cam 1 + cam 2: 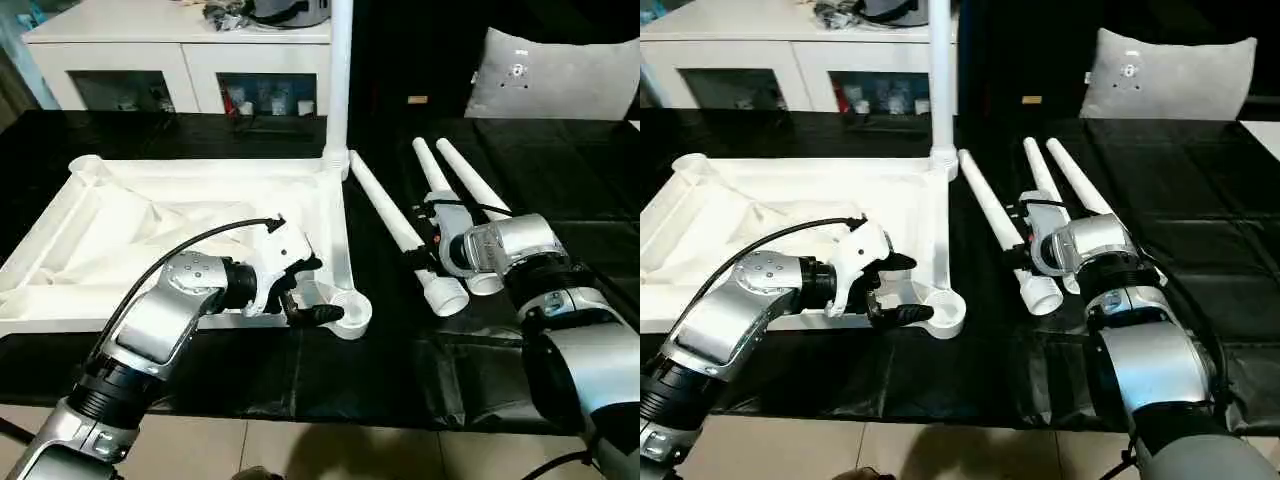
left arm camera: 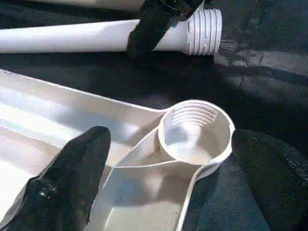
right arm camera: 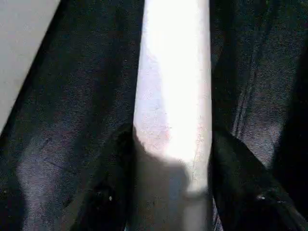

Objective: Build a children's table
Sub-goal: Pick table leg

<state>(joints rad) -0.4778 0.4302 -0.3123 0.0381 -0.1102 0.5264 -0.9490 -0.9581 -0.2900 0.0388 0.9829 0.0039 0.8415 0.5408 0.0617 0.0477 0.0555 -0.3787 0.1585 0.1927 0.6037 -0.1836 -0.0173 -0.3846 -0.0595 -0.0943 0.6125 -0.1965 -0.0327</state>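
White tabletop point(image 2: 72, 120), underside up, on black sheet point(image 2: 269, 62); raised ribs running to a round corner socket point(image 2: 195, 132) with thread rings inside and nothing in it. Left gripper point(image 2: 178, 187) spread wide about that corner, one black finger point(image 2: 67, 178) over the ribbed underside, the other off the tabletop's edge beside the socket. Beyond, one white tube leg point(image 2: 86, 37) lying flat, threaded end bare, with black fingers of the right gripper point(image 2: 151, 24) down on it just behind the thread.

white cabinet point(image 1: 180, 45), black mat point(image 1: 560, 170), tiled floor point(image 1: 330, 450)

loose legs point(image 1: 400, 225) (three, side by side) crowd tabletop's point(image 1: 120, 235) right flank.
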